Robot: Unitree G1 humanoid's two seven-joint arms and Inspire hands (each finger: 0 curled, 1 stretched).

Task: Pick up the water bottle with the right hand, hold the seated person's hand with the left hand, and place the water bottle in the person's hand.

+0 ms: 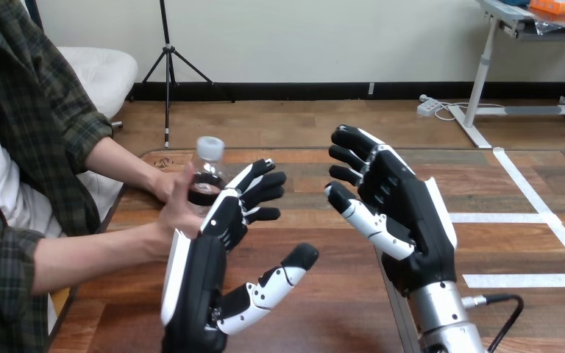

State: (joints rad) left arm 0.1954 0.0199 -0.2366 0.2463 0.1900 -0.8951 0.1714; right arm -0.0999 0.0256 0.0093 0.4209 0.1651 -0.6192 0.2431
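The clear water bottle point(207, 170) with a white cap stands upright at the table's left. The person's two hands are on it: one hand point(166, 185) behind it, the other point(179, 220) in front, fingers around its lower part. My left hand point(204, 268) is open. Its straight fingers reach past the bottle's right side, its back lies beside the person's nearer hand, and its thumb sticks out to the right. I cannot tell whether it touches that hand. My right hand point(406, 215) is open and raised, palm facing left, well apart from the bottle.
The wooden table point(324, 316) runs under both hands, with its far edge just beyond the bottle. White tape lines point(515, 218) cross the surface at the right. The person's forearms come in from the left side.
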